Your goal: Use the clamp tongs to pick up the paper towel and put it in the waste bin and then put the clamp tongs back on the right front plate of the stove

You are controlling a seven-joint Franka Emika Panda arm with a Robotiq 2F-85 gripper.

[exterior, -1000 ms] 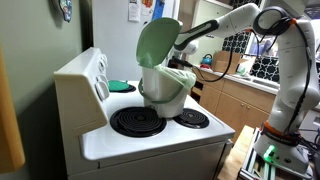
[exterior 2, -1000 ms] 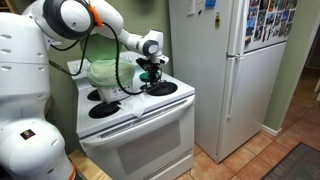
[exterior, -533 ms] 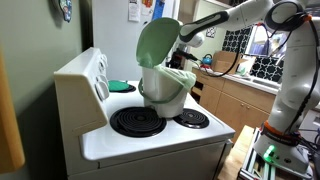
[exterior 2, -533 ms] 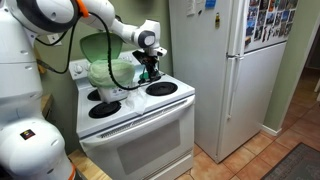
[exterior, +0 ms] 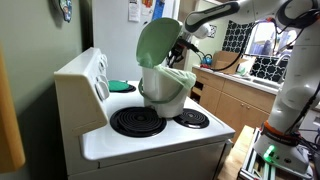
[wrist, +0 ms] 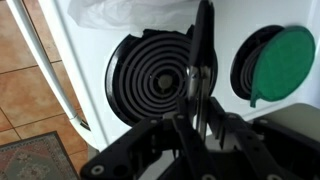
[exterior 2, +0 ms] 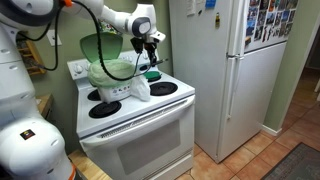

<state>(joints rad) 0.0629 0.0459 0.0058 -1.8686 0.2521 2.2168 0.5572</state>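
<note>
My gripper (wrist: pixel 196 128) is shut on the dark clamp tongs (wrist: pixel 201 45), which point away from the wrist over a black coil burner (wrist: pixel 155 78) of the white stove (exterior: pixel 150 142). In both exterior views the gripper (exterior: pixel 184 44) (exterior 2: pixel 148 40) is raised beside the waste bin (exterior: pixel 164 92) (exterior 2: pixel 112 68), which stands on the stove with its green lid (exterior: pixel 157 43) flipped up. The tongs (exterior 2: pixel 150 62) stick out sideways from the jaws. Pale crumpled material (wrist: pixel 128 10) shows at the wrist view's top edge; I cannot tell whether it is liner or paper towel.
A flat green round item (wrist: pixel 284 58) (exterior: pixel 120 86) lies on a back burner. The front burners (exterior: pixel 138 121) are bare. A white fridge (exterior 2: pixel 220 70) stands close beside the stove. Wooden cabinets and a cluttered counter (exterior: pixel 240 98) lie beyond it.
My gripper has risen with the tongs from just above the burner to about the height of the bin's rim. The bin and its lid have not moved.
</note>
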